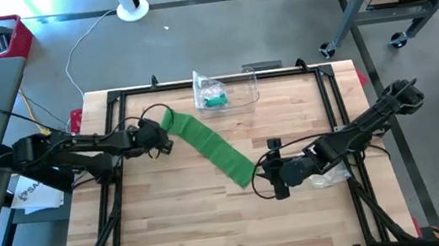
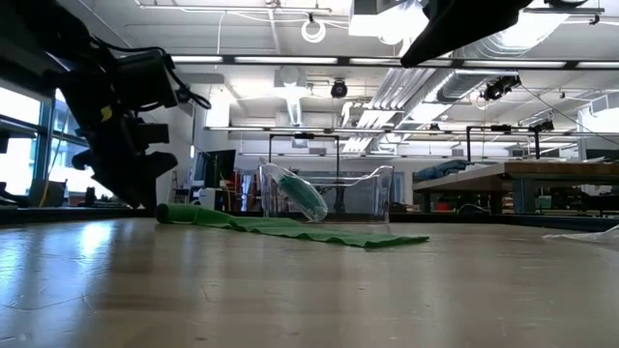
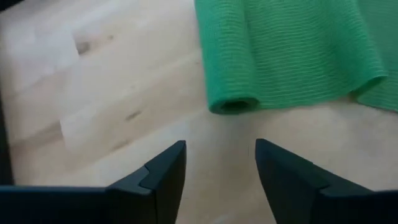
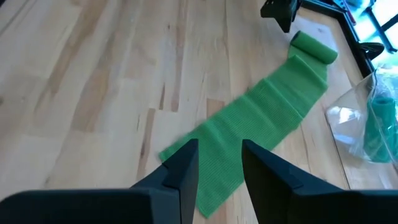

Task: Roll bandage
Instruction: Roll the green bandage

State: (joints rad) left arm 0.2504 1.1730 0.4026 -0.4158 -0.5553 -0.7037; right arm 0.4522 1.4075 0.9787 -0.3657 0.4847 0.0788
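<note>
The green bandage (image 1: 208,146) lies mostly unrolled across the bench (image 1: 174,231). Its rolled end sits just ahead of the left gripper (image 3: 221,163), whose fingers are apart and empty. The right gripper (image 4: 219,165), also parted and empty, hangs over the flat far end. A clear bag (image 1: 224,90) holding a teal roll (image 1: 216,100) rests near the bench's back edge. The front half is bare wood.

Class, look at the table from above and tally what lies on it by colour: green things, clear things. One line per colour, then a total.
Green: 2, the unrolled green bandage and the teal roll inside the clear bag.
Clear: 3, the clear bag, the clear stand beside it, and the clear wrapper near the right arm.
Total: 5
</note>
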